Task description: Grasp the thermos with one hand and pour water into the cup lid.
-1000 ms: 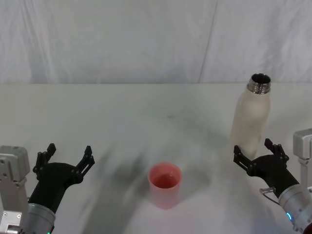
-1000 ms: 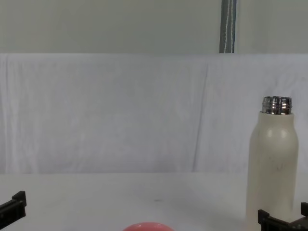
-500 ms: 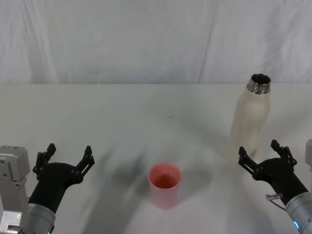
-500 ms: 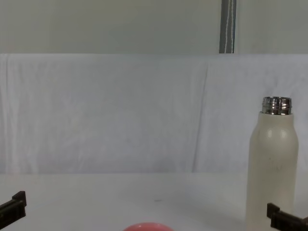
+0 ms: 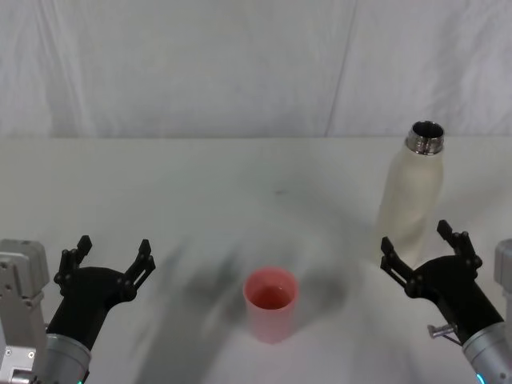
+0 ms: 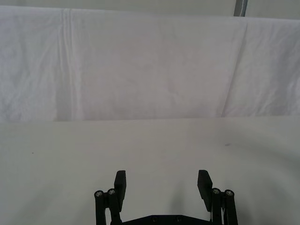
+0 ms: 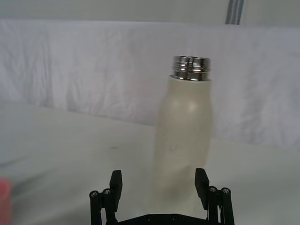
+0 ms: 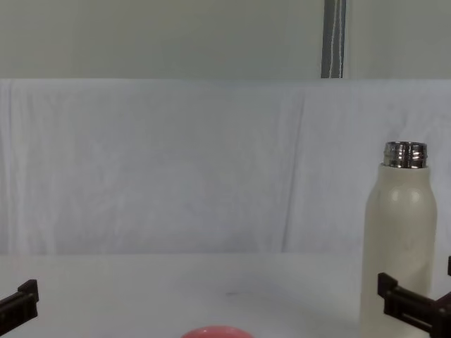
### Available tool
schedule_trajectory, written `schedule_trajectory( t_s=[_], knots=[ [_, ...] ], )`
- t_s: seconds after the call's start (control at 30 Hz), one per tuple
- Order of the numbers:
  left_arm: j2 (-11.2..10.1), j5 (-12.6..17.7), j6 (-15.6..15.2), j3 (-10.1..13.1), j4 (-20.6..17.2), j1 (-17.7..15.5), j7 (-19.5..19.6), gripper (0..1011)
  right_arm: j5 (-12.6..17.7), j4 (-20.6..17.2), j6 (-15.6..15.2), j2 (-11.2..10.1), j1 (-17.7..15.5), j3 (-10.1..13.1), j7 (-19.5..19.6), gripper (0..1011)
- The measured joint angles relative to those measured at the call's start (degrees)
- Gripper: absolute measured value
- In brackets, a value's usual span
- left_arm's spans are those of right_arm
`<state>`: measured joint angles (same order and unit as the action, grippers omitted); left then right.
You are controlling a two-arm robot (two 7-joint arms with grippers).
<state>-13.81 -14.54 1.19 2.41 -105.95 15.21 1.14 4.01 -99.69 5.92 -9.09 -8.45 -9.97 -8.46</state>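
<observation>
Our right gripper has its jaws spread wide and holding nothing, the two fingers still in front of the lower body of the thermos. In the right wrist view the bottle shows off-centre, toward the right finger, so it lies not quite straight ahead of the jaws, close in front of them. From these views the fingertips still sit short of the bottle wall; nothing is touching that we can see.

The thermos stands upright on the table, its long axis vertical, steel neck open at the top. Our jaws come at it from the side, crossing that axis, which is the approach a side grasp needs. We judge the coming move to be a short push forward until the body sits well between the fingers, then a close around it, low on the bottle.

The cup lid stands open side up near the middle of the table, to the left of the thermos and well apart from it. Farther out, our left gripper waits at the near left of the table with jaws also wide and empty. The right arm is plainly the nearer one to the thermos, so we expect it to do the grasp and the pour.
</observation>
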Motion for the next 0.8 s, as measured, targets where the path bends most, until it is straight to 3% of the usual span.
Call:
schedule_trajectory(
  t_s=[0.8],
  knots=[
    [0.00,0.00,0.00,0.00,0.00,0.00,0.00,1001,-1.00,0.95,0.85,0.18,0.19,-3.10,-2.37,1001]
  ],
)
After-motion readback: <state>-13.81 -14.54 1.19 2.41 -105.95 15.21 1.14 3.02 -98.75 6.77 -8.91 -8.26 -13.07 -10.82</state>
